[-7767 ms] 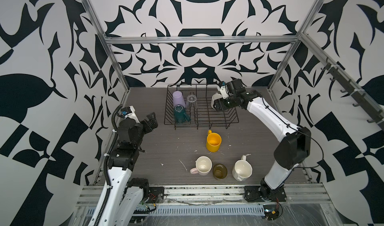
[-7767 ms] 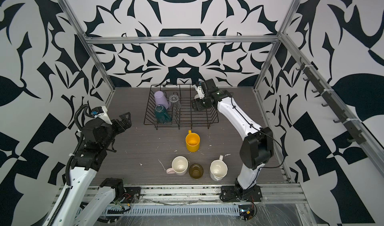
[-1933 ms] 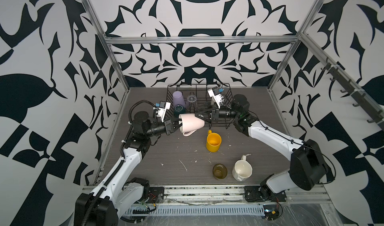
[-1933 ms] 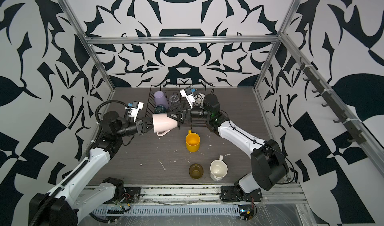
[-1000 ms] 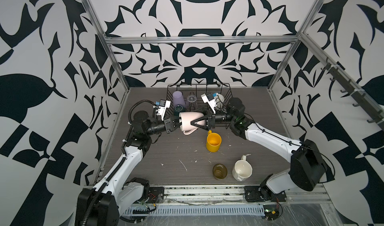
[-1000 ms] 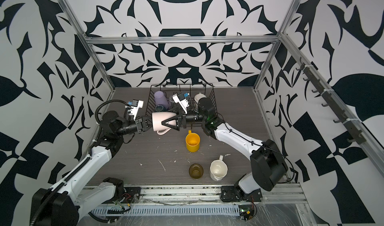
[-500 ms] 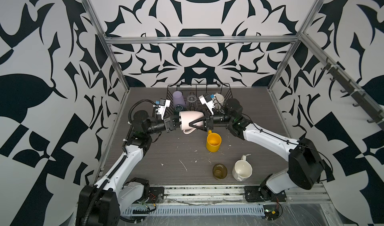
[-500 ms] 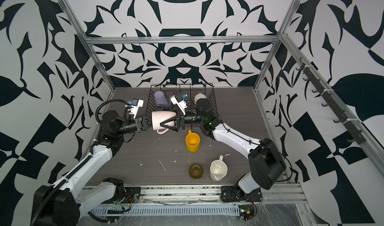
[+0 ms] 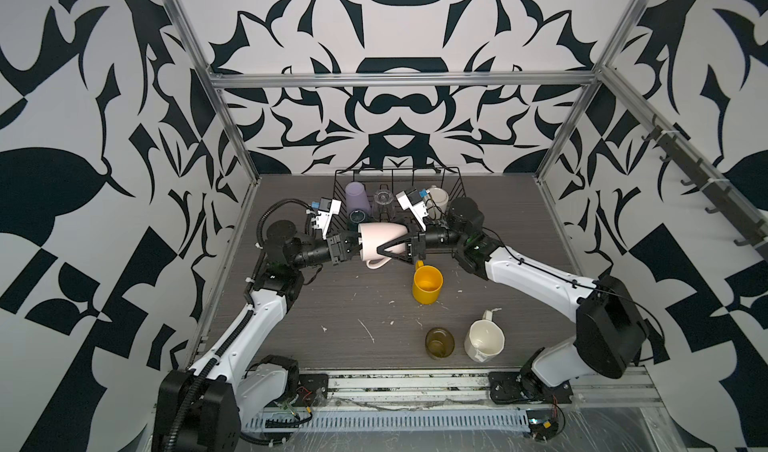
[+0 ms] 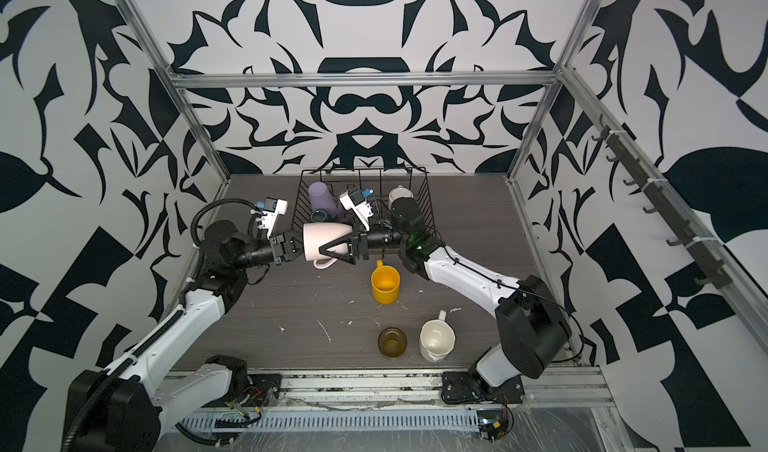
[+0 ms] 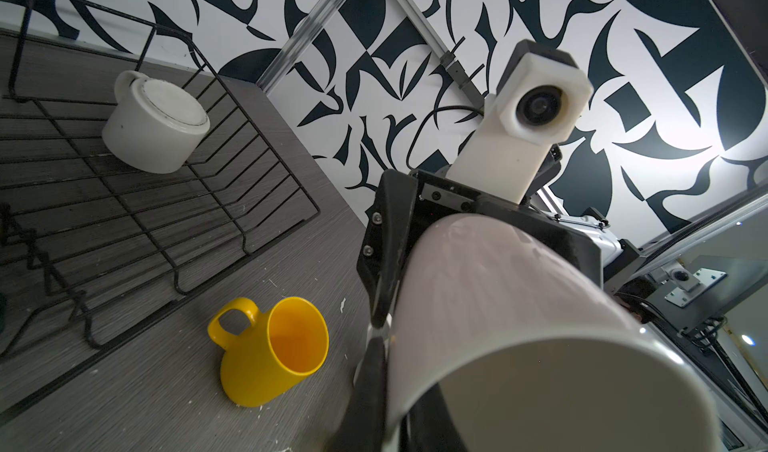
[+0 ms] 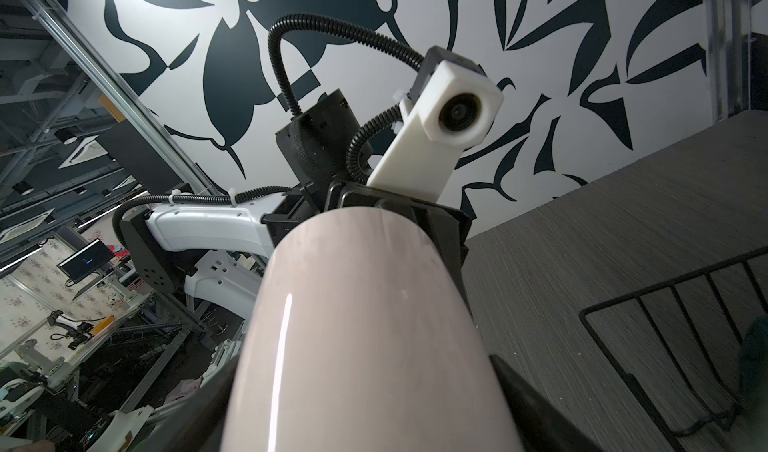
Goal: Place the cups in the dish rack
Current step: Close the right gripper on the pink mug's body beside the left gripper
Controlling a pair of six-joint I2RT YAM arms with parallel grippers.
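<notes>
Mug (image 9: 374, 237): aloft, just near of rack (image 9: 456, 188); long axis left-right, mouth left, base right. Left gripper (image 9: 351, 247): clamped on mouth rim. Right gripper (image 9: 384, 247): jaws wide, astride base end; squeezing or not, cannot tell. Nearer rack: right.

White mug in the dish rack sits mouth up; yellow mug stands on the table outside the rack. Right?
No: the white mug is upside down, base up, as the left wrist view shows. It is in the dish rack, and the yellow mug stands on the table outside it.
</notes>
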